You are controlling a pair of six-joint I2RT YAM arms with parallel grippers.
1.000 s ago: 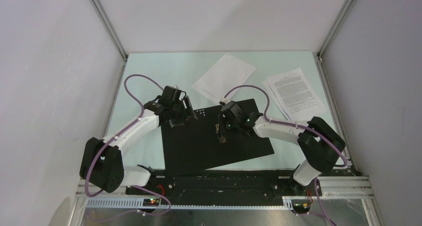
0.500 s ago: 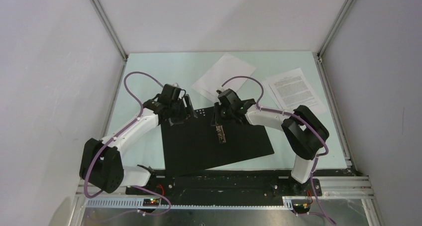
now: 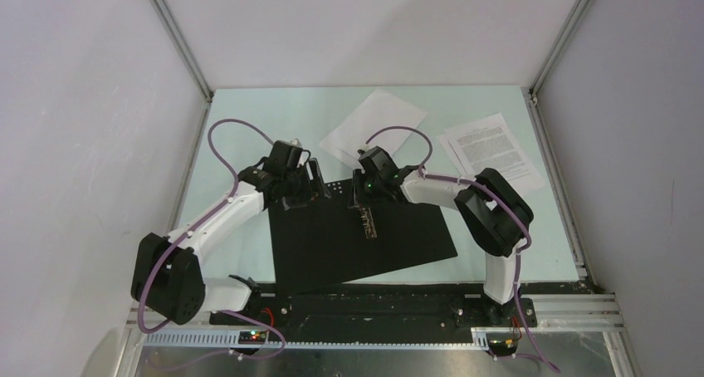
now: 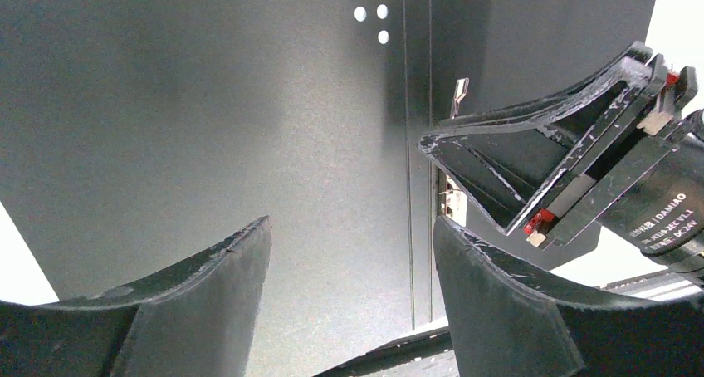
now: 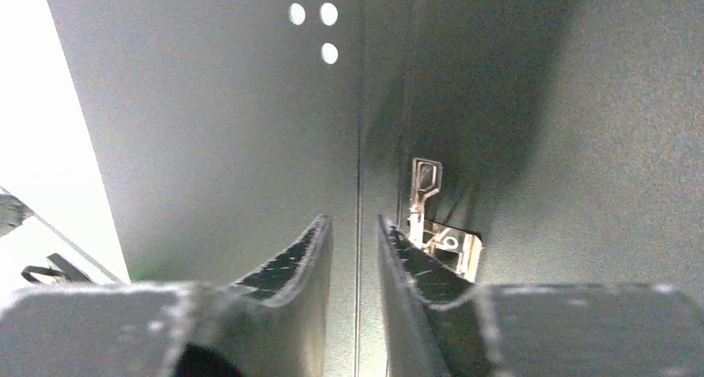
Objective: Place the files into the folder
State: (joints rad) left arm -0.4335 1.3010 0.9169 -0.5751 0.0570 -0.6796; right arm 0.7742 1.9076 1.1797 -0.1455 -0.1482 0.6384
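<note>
The folder (image 3: 357, 236) lies open on the table, black inside up, with white dots near its far edge. A metal clip (image 3: 366, 221) sits on its spine. Blank white files (image 3: 375, 128) lie beyond it. Printed files (image 3: 491, 153) lie at the back right. My left gripper (image 3: 318, 186) is open and empty over the folder's far left part (image 4: 207, 128). My right gripper (image 3: 359, 196) hovers over the spine crease (image 5: 359, 144), jaws nearly closed with a narrow gap and nothing between them. The clip (image 5: 432, 219) is just right of its fingers.
The pale green table (image 3: 249, 128) is bounded by grey walls on the left, back and right. The black mounting rail (image 3: 365, 298) of the arm bases runs along the near edge. My right gripper shows in the left wrist view (image 4: 581, 169), close beside the left one.
My right gripper has moved left and toward the far edge along the folder's spine, with its elbow swinging in. The left arm has hardly moved. The sheets and folder have not moved.
</note>
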